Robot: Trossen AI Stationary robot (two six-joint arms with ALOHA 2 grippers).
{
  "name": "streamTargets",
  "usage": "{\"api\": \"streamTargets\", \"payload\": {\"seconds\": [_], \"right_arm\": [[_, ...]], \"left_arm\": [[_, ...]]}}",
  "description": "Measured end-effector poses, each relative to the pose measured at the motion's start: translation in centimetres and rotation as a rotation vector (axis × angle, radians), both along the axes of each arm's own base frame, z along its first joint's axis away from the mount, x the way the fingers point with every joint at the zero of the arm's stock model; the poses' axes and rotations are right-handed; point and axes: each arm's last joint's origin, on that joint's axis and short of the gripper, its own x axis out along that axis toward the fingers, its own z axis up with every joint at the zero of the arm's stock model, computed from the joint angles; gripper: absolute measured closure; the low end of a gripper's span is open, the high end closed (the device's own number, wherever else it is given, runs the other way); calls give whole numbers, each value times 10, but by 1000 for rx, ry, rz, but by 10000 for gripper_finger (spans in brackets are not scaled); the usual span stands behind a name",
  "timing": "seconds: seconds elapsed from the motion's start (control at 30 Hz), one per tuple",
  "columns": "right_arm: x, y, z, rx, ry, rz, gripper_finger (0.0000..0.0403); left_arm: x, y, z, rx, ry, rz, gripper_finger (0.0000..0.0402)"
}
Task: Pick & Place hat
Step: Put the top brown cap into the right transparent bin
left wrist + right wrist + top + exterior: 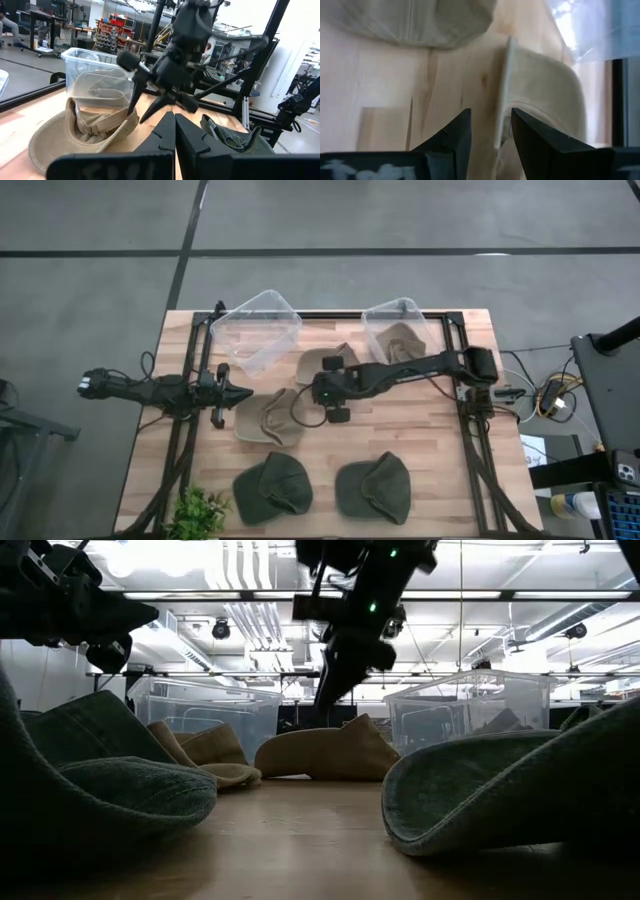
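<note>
Wooden table carries two clear bins along its far edge: the left bin appears empty, the right bin already holds one tan hat. Two green hats lie along the near edge. Two tan hats remain loose mid-table: one just in front of the left gripper, and the tan hat under attention, lying between the two bins.

The right gripper hangs above the table centre, between the two loose tan hats. Its fingers stand apart with bare wood and the hat's brim edge showing in the gap; nothing is clamped. The left gripper waits at the left side of the table, fingers pressed together and empty.

Judgement: the step in hand is the approach to a grasp. To do it well, the gripper should descend so the upright brim edge sits squarely between the fingers, taking a fold of fabric rather than scraping the wood, then close fully before lifting. A shallow bite risks the cloth slipping out.

The hat is a soft, floppy, tan fabric piece, its brim curled up in one place; it will likely sag and drape once lifted
</note>
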Motion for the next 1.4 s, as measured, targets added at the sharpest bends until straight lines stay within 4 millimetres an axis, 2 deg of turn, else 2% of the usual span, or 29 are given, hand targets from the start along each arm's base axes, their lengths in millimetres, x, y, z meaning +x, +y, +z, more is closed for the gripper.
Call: {"api": "streamTargets", "payload": {"seconds": [0.23,0.43,0.93,1.4], "right_arm": [[11,-3,-24,-82,67,-19,274],[12,-6,-24,-159,66,-61,285],[12,-12,-27,-90,62,-77,299],[9,-17,-31,-59,72,-99,332]], "left_arm": [[0,0,0,0,0,0,399],[0,0,0,0,0,0,399],[0,0,0,0,0,0,399],[0,0,0,0,-1,0,399]]}}
